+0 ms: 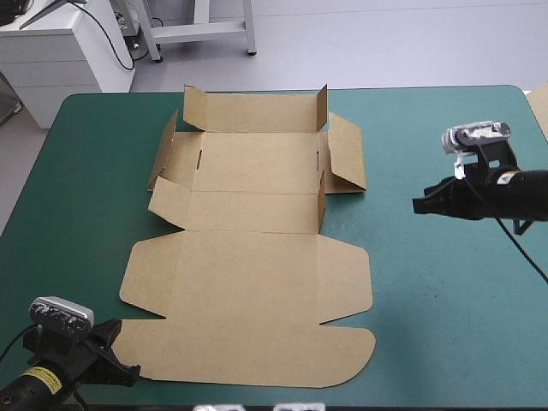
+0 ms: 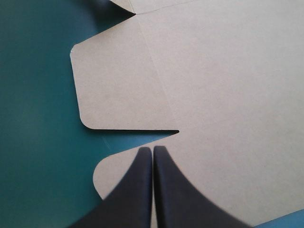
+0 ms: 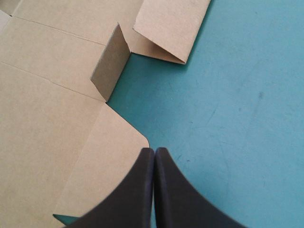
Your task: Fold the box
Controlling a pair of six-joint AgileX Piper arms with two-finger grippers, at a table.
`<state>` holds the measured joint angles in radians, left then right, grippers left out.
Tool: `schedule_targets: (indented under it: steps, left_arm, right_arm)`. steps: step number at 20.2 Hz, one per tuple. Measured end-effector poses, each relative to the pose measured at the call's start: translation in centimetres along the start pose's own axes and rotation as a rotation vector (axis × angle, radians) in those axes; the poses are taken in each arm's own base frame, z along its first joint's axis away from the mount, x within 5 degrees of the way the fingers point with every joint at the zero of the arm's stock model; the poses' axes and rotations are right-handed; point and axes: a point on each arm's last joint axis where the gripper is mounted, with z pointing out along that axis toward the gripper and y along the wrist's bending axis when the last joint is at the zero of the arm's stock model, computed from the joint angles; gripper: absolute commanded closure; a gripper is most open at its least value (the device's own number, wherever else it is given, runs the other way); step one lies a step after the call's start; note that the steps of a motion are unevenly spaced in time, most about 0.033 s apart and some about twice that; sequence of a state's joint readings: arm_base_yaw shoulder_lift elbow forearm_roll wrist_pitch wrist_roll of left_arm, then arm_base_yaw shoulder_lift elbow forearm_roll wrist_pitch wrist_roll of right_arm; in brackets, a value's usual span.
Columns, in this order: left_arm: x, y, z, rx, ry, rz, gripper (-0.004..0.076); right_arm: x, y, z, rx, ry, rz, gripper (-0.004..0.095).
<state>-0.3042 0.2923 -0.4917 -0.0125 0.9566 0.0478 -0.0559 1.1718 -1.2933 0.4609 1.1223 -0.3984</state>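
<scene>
Box (image 1: 248, 282) spread on teal-green cover (image 1: 428, 291), left hand (image 2: 153, 149) at near corner

The teal-green table cover (image 1: 428, 282) spreads wide, rounded at its far corners, faintly scuffed.

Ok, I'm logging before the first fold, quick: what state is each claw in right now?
Left claw: closed, holding nothing, above the box at its near left corner.
Right claw: closed, holding nothing, beside the box.

Left claw (image 2: 152, 150) fingers pressed together, arm pointing right; right claw (image 3: 154, 151) fingers pressed together, arm pointing left
</scene>
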Motion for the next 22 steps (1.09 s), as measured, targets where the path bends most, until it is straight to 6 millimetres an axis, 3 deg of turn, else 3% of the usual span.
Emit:
schedule_targets:
  steps: [2, 7, 14, 16, 19, 22]
  left_arm:
    - [0.0, 0.0, 0.0, 0.000, 0.000, 0.000, 0.0731]
    - [0.0, 0.0, 0.0, 0.000, 0.001, 0.000, 0.0731]
    - [0.0, 0.0, 0.0, 0.000, 0.001, 0.000, 0.0731]
    - [0.0, 0.0, 0.0, 0.000, 0.001, 0.000, 0.0731]
    - [0.0, 0.0, 0.0, 0.000, 0.001, 0.000, 0.0731]
    - [0.0, 0.0, 0.0, 0.000, 0.001, 0.000, 0.0731]
  right_arm:
    - [-2.0, -0.1, 1.5, -0.028, 0.018, -0.006, 0.0906]
    - [-6.1, 2.1, 6.8, -0.072, 0.100, -0.033, 0.0906]
    - [-7.6, 4.2, 14.7, -0.124, 0.216, -0.039, 0.0889]
    - [-7.2, 4.7, 16.7, -0.127, 0.249, -0.051, 0.0776]
    - [-6.8, 4.9, 18.5, -0.115, 0.290, -0.060, 0.0516]
    - [-6.5, 4.7, 19.6, -0.107, 0.313, -0.041, 0.0443]
